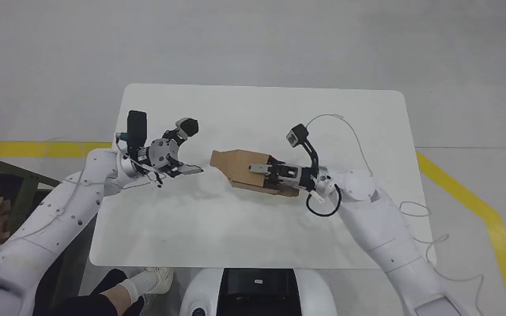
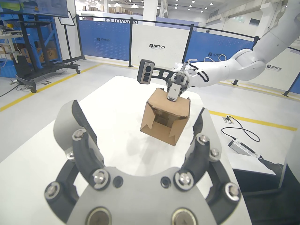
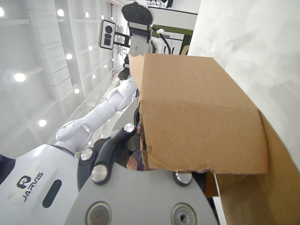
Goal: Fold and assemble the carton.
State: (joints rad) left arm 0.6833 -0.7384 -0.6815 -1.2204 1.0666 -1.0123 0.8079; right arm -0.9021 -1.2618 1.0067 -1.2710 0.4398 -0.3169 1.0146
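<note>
**Item 1: carton (image 1: 232, 164).** One piece of brown corrugated board, held on its side at the centre of the top view, over the white surface (image 1: 356, 229). It is being held well clear of the surface. The body is already standing open as a square tube. In the left wrist view the mouth is facing the camera at centre frame. Two short notched flaps are showing at its lower corners and are only partly turned in. In the right wrist view a loose panel is trailing off toward the lower right of the frame.

**Item 2: right end effector (image 1: 261, 169).** It is coming in from the right of the top view and is clenched on the carton's upper wall at the far end. One finger is lying along the outside of the wall.

**Item 3: left end effector (image 1: 196, 147).** It is sitting left of centre in the top view, released, with its fingers spread wide. It is pointing at the carton's open mouth and is well apart from it.

**Condition note (judgement).** Erecting the tube is done. Folding in the end flaps and closing both ends is left, so the work is standing at roughly its middle stage.
</note>
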